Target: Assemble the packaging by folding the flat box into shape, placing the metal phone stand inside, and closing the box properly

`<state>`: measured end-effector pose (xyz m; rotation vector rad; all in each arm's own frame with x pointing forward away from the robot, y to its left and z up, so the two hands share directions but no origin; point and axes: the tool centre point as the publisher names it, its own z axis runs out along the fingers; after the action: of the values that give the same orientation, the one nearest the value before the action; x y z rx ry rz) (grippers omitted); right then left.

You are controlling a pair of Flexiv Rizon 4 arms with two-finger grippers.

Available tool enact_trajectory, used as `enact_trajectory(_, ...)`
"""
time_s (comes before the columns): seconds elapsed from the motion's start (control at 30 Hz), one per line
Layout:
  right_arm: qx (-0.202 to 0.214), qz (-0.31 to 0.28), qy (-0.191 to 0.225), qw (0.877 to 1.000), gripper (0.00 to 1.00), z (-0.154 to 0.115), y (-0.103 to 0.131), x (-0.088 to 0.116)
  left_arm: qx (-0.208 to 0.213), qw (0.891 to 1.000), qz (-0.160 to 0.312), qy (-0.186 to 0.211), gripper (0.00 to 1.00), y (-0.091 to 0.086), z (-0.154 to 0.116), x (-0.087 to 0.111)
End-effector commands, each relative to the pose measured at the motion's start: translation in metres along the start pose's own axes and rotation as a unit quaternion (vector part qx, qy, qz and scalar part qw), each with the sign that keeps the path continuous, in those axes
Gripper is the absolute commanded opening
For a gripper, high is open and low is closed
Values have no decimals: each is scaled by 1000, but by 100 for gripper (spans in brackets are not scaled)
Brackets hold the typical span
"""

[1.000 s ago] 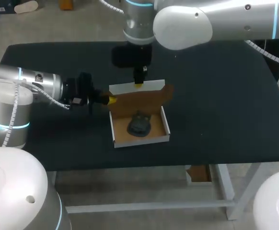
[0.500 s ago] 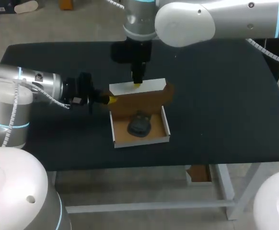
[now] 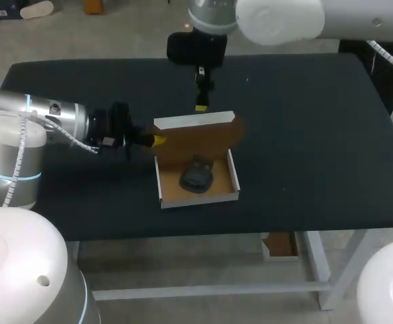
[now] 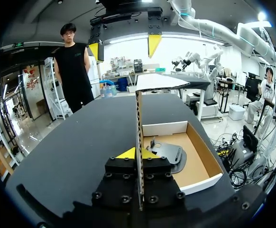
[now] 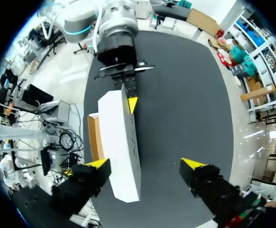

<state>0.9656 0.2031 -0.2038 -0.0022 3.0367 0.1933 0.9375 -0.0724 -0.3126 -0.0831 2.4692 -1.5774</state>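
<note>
Inside box (image 3: 234, 177), phone stand (image 3: 196, 177) lies; left gripper (image 3: 157, 141) pinches upright lid (image 3: 200, 142).

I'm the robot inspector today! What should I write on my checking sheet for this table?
Surface: black table, no spills seen.
Job's things: white cardboard box with brown inside, open on the table; dark metal phone stand lying inside it; upright lid flap, not yet closed.
Clutter: nothing seen.
Grippers: left gripper, jaws shut on the upright lid flap's side edge; right gripper, jaws open, above the flap's top edge and seemingly not touching it.
Cables: coiled cable along the left arm; none on the table.
Surroundings: nothing seen reaching over the table.
</note>
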Motion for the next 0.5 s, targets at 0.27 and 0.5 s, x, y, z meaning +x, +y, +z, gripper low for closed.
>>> enact_trajectory(0.27, -1, -1, -3, 1000, 100, -1, -1, 4, 0, 1000, 0, 0, 0, 0, 0, 0)
enact_trajectory(0.5, 15, 40, 9, 999, 100, -4, -10, 1, 1, 1000, 8, 2, 0, -3, -1, 1)
